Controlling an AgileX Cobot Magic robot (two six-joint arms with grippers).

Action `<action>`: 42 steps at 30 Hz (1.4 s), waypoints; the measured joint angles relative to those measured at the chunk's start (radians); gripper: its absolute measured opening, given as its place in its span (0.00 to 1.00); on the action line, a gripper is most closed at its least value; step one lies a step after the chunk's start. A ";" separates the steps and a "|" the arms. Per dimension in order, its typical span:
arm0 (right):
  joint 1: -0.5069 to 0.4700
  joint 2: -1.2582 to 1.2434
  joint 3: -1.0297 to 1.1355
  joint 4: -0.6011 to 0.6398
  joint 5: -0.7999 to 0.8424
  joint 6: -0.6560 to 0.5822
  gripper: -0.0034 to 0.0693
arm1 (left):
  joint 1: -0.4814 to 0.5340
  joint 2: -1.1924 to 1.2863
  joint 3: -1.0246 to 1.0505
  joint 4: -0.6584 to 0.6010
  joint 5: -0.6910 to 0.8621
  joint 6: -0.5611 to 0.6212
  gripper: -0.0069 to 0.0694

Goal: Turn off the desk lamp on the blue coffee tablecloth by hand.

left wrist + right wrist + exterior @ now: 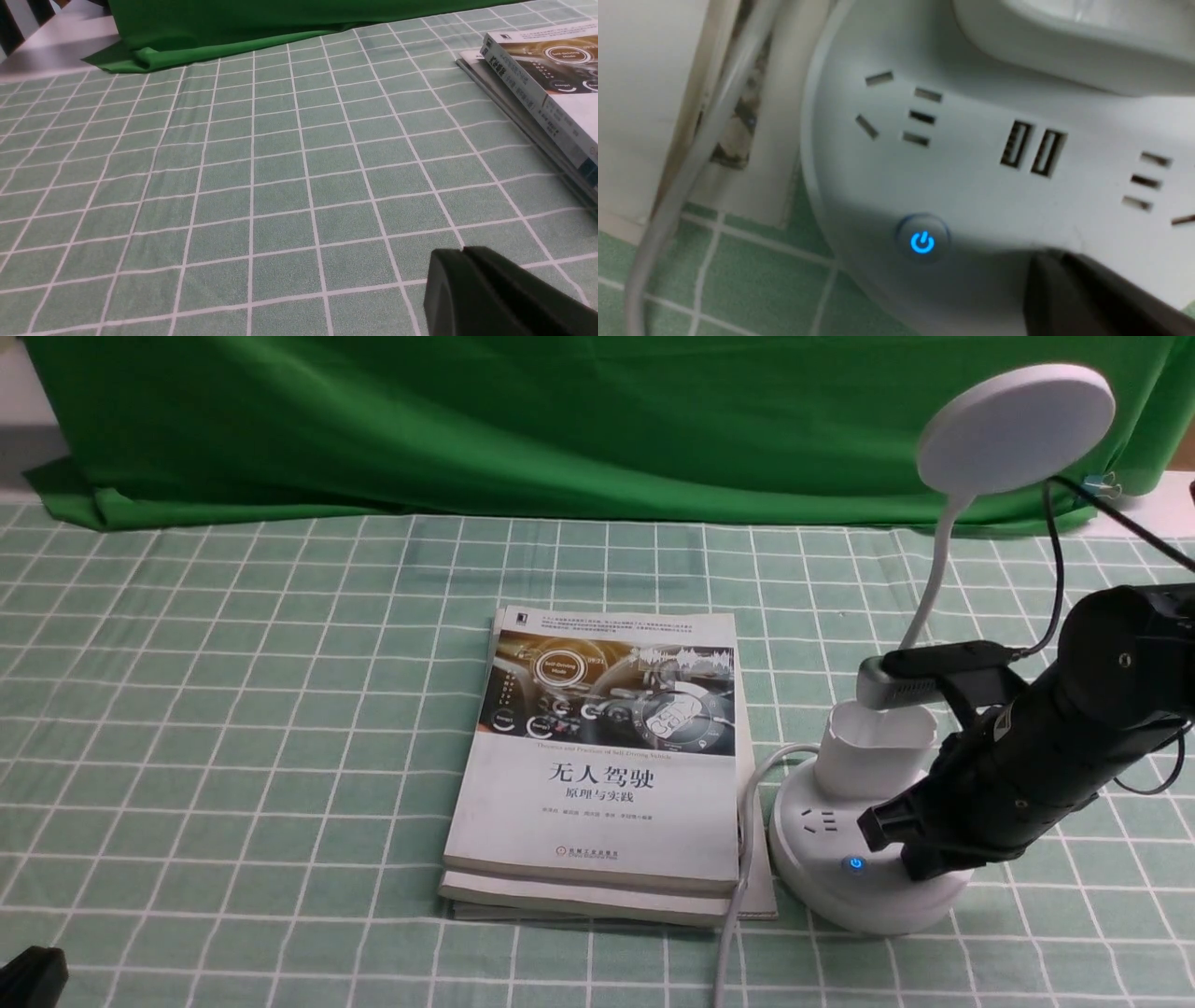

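Note:
The white desk lamp stands at the right on the checked pale green tablecloth [233, 709]. Its disc head [1016, 427] looks unlit, above a thin neck [934, 579], a cup holder [878, 747] and a round base [840, 877]. A power button [855, 864] glows blue on the base; it also shows in the right wrist view [922, 242]. My right gripper [901, 845] is shut, its tips just above the base's top, to the right of the glowing button; its tip [1045, 261] hovers over the base [971, 186]. My left gripper [462, 254] is shut over bare cloth [233, 186].
Stacked books [602, 756] lie just left of the lamp base, with the lamp's white cord [742, 859] running along their right edge toward the front. A dark green backdrop cloth [560, 420] hangs at the back. The books' edge also shows in the left wrist view [537, 84].

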 joint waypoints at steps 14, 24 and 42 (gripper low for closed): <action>0.000 -0.004 0.001 -0.003 -0.022 0.000 0.10 | 0.000 0.000 0.000 0.000 0.000 0.000 0.09; 0.000 0.002 -0.001 -0.006 -0.025 0.000 0.10 | 0.000 0.000 0.000 0.000 0.000 0.000 0.09; 0.000 -0.567 0.280 -0.003 0.002 0.027 0.11 | 0.000 0.000 0.000 0.000 0.000 0.000 0.09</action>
